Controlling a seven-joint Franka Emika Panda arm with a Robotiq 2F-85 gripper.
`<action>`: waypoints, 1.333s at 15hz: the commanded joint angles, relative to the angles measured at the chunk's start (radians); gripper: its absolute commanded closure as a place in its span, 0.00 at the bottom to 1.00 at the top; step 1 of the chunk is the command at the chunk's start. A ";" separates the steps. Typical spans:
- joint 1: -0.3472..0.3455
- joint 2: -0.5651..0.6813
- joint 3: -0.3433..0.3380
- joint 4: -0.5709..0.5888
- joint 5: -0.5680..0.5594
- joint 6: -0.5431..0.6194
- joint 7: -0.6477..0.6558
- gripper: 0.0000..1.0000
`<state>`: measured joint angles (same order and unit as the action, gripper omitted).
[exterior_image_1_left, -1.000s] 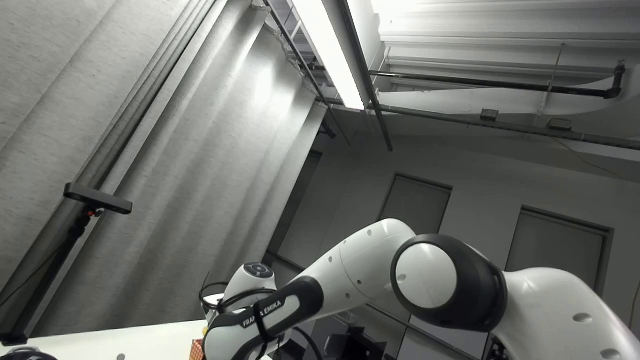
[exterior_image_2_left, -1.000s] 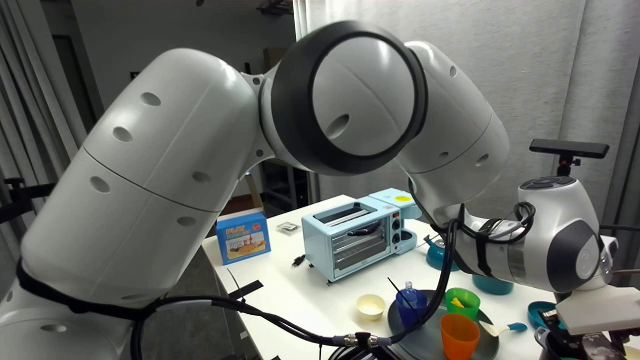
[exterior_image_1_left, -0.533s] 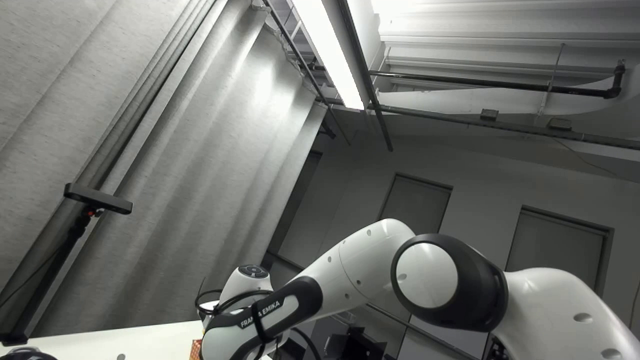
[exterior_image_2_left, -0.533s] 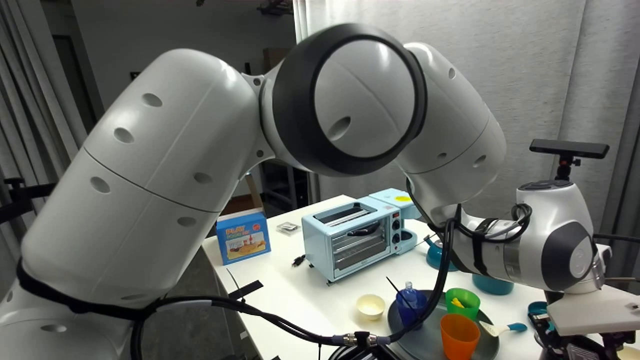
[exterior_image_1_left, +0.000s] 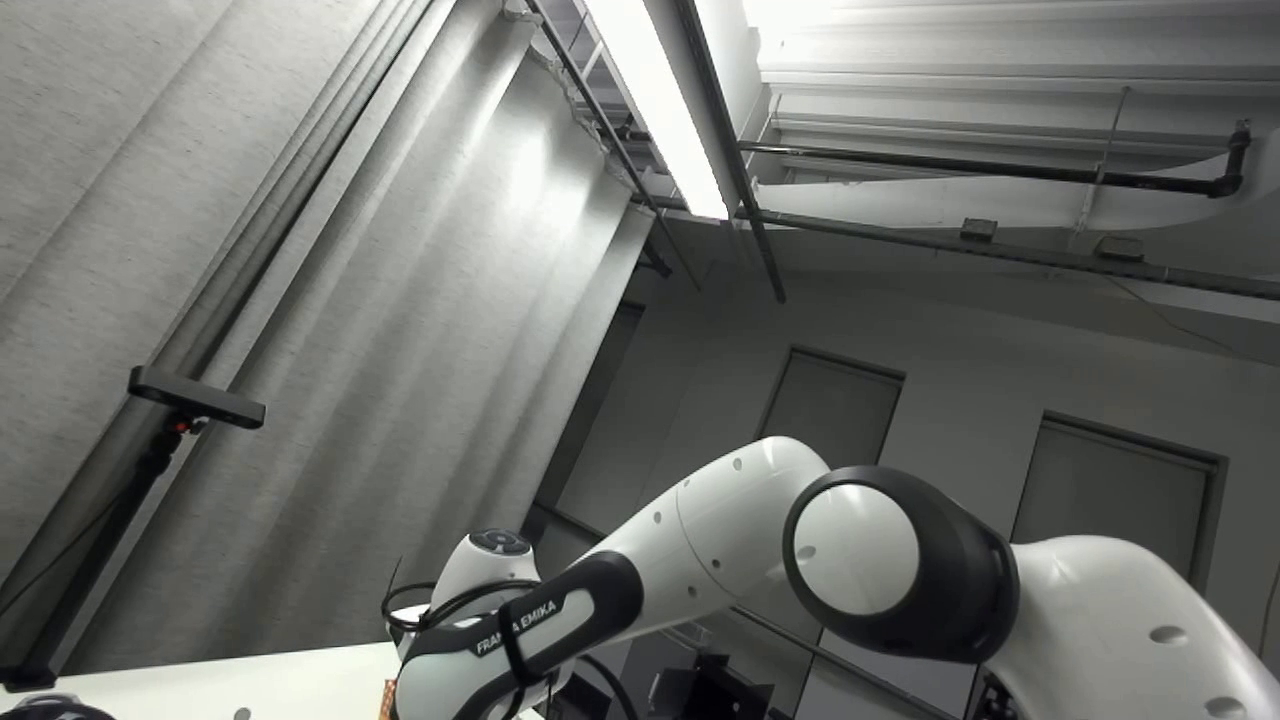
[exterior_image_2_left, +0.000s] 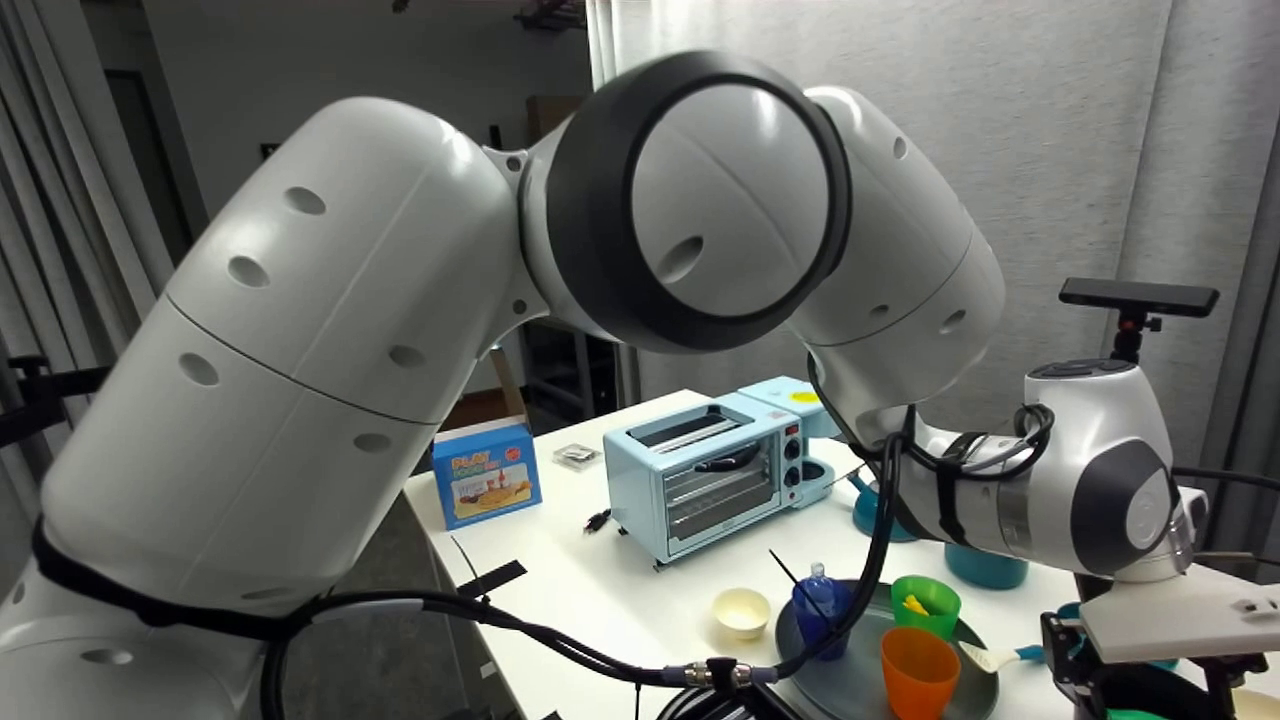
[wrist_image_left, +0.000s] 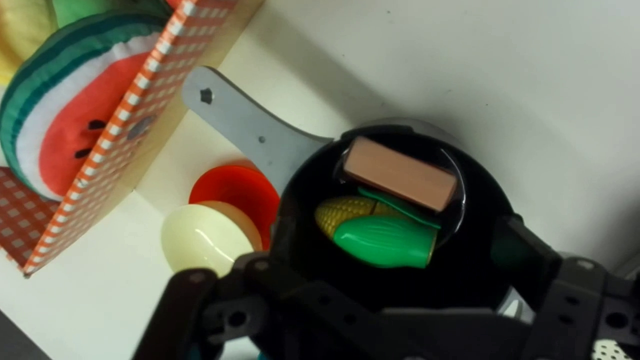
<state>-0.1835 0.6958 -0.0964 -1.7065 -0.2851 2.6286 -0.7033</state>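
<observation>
My gripper stands open in the wrist view, its dark fingers spread wide above a black pot with a grey handle. Nothing is held between them. Inside the pot lie a toy corn cob with green husk and a brown block, the corn lying in the gap between the fingers as seen from above. In an exterior view the gripper shows at the lower right edge, over the pot, which is partly cut off. The other exterior view has the arm but not the fingers.
Beside the pot are a red bowl, a cream bowl and a checked box with a plush watermelon. A grey plate holds an orange cup, a green cup and a blue bottle. A toaster oven stands behind.
The gripper's fingers have spread from half open to wide open. The wrist has shifted a little to the left in both exterior views.
</observation>
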 joint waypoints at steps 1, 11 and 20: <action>-0.010 -0.025 0.005 -0.012 -0.010 -0.008 0.023 0.00; -0.010 -0.098 0.001 -0.079 -0.009 0.022 0.058 0.00; 0.003 -0.245 0.016 -0.325 0.001 0.077 0.177 0.00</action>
<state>-0.1862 0.5421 -0.0896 -1.9075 -0.2851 2.6513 -0.5860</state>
